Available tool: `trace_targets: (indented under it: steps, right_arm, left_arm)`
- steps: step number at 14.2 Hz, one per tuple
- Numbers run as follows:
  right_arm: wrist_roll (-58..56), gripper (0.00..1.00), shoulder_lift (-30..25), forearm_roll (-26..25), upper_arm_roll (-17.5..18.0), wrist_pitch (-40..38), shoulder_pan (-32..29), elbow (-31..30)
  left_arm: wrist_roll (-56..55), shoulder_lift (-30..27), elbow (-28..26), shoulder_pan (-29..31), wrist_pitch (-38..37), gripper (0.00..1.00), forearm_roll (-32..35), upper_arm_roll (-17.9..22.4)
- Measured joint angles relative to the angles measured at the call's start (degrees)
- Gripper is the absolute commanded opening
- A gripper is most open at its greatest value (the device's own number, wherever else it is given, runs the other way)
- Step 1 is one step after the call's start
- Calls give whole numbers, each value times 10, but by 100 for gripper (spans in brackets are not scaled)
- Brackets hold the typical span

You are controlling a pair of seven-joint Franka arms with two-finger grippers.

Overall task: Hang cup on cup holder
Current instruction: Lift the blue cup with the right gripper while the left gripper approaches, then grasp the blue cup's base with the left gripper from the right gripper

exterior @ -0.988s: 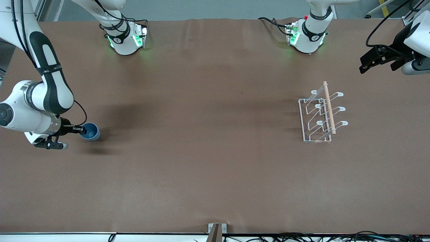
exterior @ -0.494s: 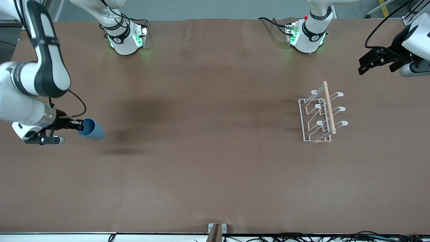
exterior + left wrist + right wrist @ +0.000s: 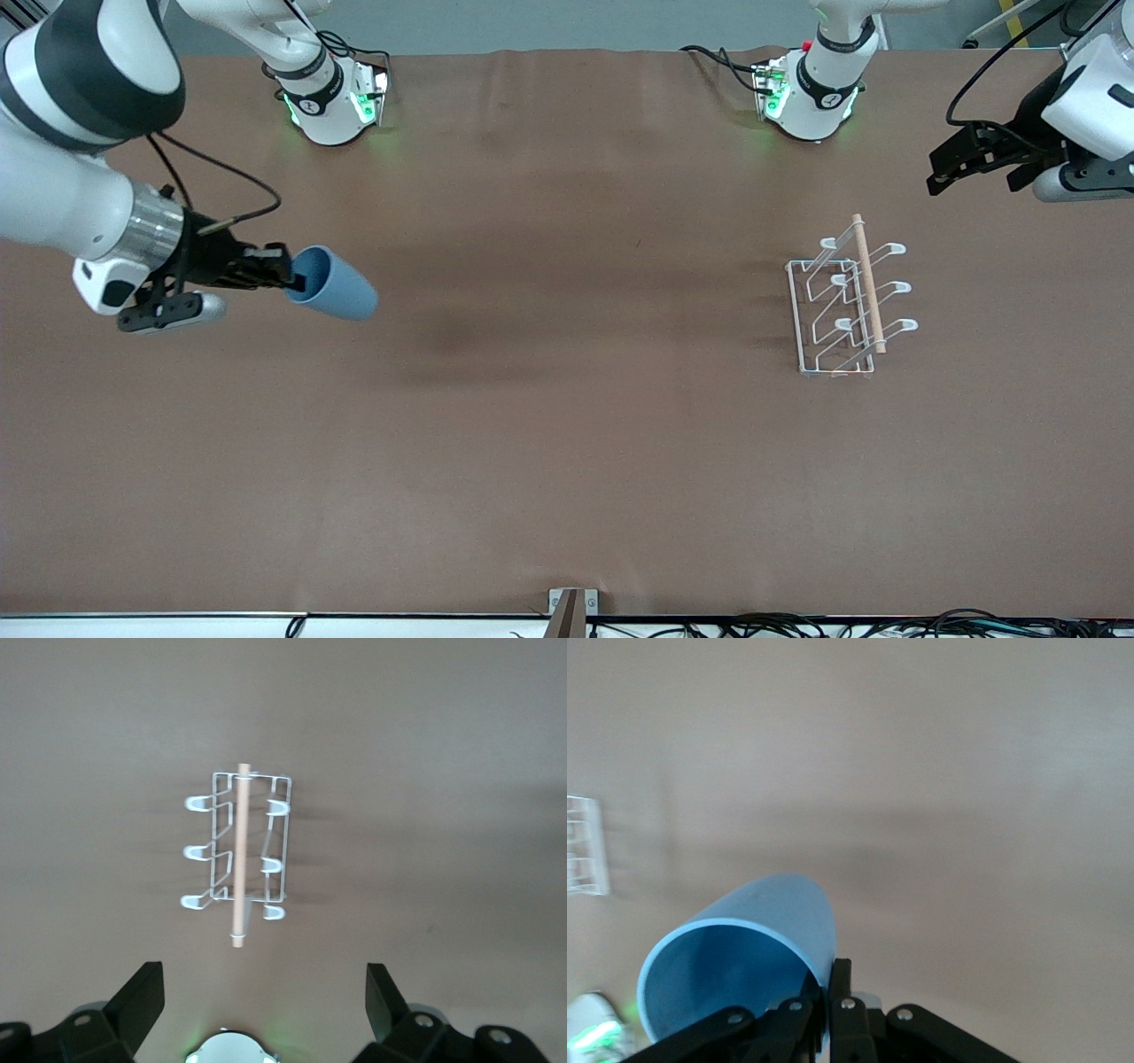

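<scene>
I carried the cup (image 3: 332, 285), my right gripper (image 3: 288, 275) clamped on its rim, well apart from the cup holder (image 3: 846, 301); my left gripper (image 3: 952, 168) waited spread near it. Next: reaching a prong.

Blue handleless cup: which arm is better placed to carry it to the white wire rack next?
Right. The right gripper is shut on the rim of the small matte blue cup, holding it tilted above the table. The left gripper hangs open and empty above the white wire cup holder, holding nothing.

Bare table (image 3: 567, 425) spreads between the cup (image 3: 332, 285) and the cup holder (image 3: 846, 306); the holder seems the only obstacle standing on it.
</scene>
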Motion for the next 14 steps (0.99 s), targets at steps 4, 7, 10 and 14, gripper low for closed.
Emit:
trace_targets:
  steps: [4, 7, 10, 14]
  right_arm:
    - [47, 1, 6, 167, 1, 4, 73, 42]
    - [49, 1, 32, 329, 0, 41, 103, 45]
    - [44, 2, 68, 415, 0, 65, 136, 52]
    - [39, 2, 103, 446, 0, 71, 178, 76]
  left_arm:
    - [0, 29, 0, -36, -1, 100, -71, -3]
    - [3, 62, 0, -68, 19, 100, -153, -8]
    - [45, 83, 1, -91, 63, 100, -237, -13]
    - [187, 86, 8, -96, 93, 100, -268, -27]
